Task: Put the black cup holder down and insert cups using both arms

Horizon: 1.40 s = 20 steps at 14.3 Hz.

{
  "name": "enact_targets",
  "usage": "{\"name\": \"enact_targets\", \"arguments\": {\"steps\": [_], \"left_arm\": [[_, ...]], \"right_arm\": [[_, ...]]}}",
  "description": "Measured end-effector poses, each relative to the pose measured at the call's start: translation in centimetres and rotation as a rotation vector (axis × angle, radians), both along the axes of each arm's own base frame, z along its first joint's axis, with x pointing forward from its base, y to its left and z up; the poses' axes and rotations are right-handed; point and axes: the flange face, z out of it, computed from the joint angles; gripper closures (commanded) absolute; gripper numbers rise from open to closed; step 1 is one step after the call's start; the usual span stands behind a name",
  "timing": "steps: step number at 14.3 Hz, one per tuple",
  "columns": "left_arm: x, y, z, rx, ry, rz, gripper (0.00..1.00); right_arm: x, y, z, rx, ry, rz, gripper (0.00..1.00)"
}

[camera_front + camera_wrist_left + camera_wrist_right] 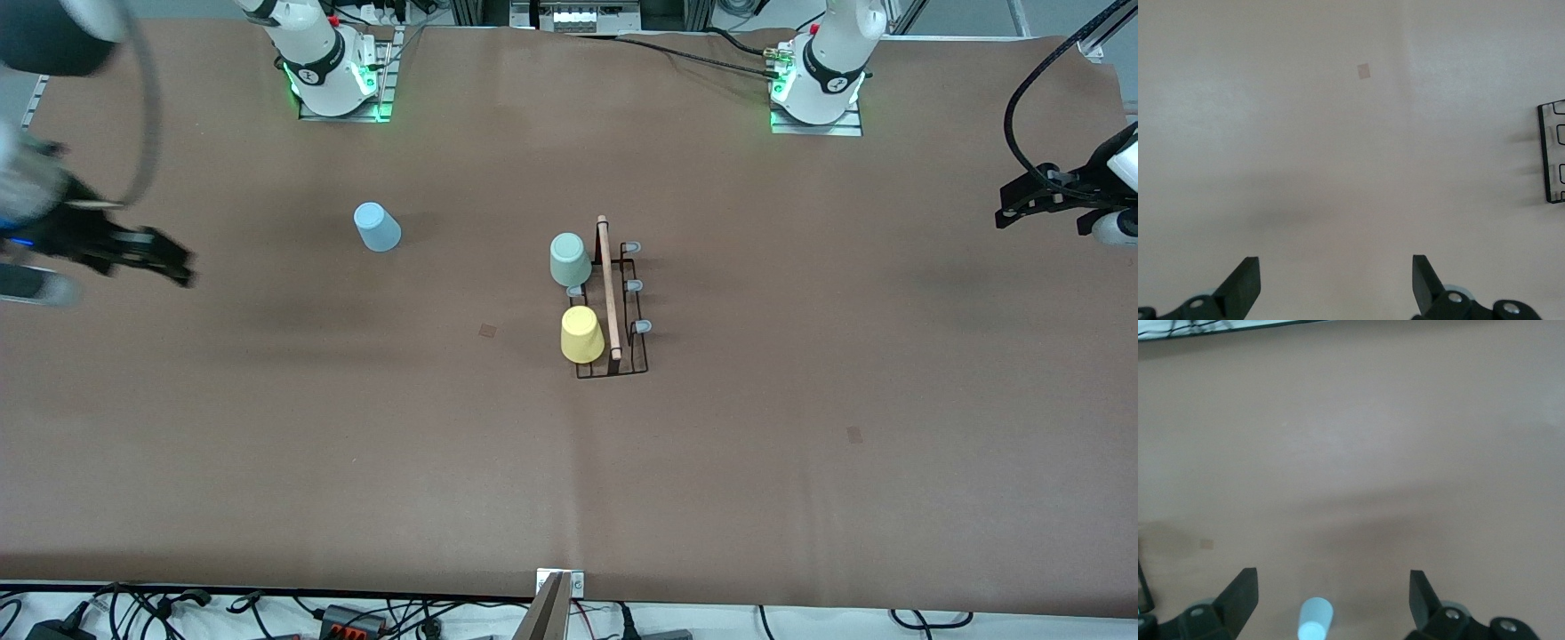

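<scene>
The black cup holder (622, 311) stands at the table's middle, its wooden rod handle (608, 284) on top. The grey-green cup (569, 260) and the yellow cup (581, 334) sit upside down on pegs on the side toward the right arm's end. The light blue cup (378, 227) stands alone on the table toward the right arm's end; it also shows in the right wrist view (1315, 620). My right gripper (173, 262) (1333, 580) is open and empty, up over the right arm's end. My left gripper (1013, 206) (1336, 267) is open and empty over the left arm's end; the holder's edge (1551, 153) shows in its view.
Brown paper covers the table (800, 462), with small darker patches (487, 330) (854, 435). The arm bases (333, 84) (818, 89) stand along the edge farthest from the front camera. Cables (356, 618) and a metal bracket (560, 587) lie at the nearest edge.
</scene>
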Motion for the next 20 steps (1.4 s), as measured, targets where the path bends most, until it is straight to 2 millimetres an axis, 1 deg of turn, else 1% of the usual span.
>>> {"name": "enact_targets", "arguments": {"steps": [1, 2, 4, 8, 14, 20], "left_arm": [[0.0, 0.0, 0.0, 0.0, 0.0, 0.0, 0.0], [0.0, 0.0, 0.0, 0.0, 0.0, 0.0, 0.0], [0.0, 0.0, 0.0, 0.0, 0.0, 0.0, 0.0], [0.0, 0.0, 0.0, 0.0, 0.0, 0.0, 0.0], [0.0, 0.1, 0.0, 0.0, -0.001, 0.002, 0.0], [0.1, 0.0, 0.1, 0.0, -0.007, 0.0, 0.0]], "right_arm": [[-0.8, -1.8, 0.6, 0.004, 0.022, -0.025, 0.0], [-1.6, -2.7, 1.0, 0.015, 0.049, -0.039, 0.0], [-2.0, -3.4, 1.2, 0.027, 0.062, -0.026, 0.0], [-2.0, -5.4, 1.0, 0.025, 0.069, 0.06, 0.0], [-2.2, -5.9, 1.1, 0.024, 0.066, 0.059, 0.0], [-3.5, -5.7, 1.0, 0.023, 0.039, 0.06, 0.0]]}}
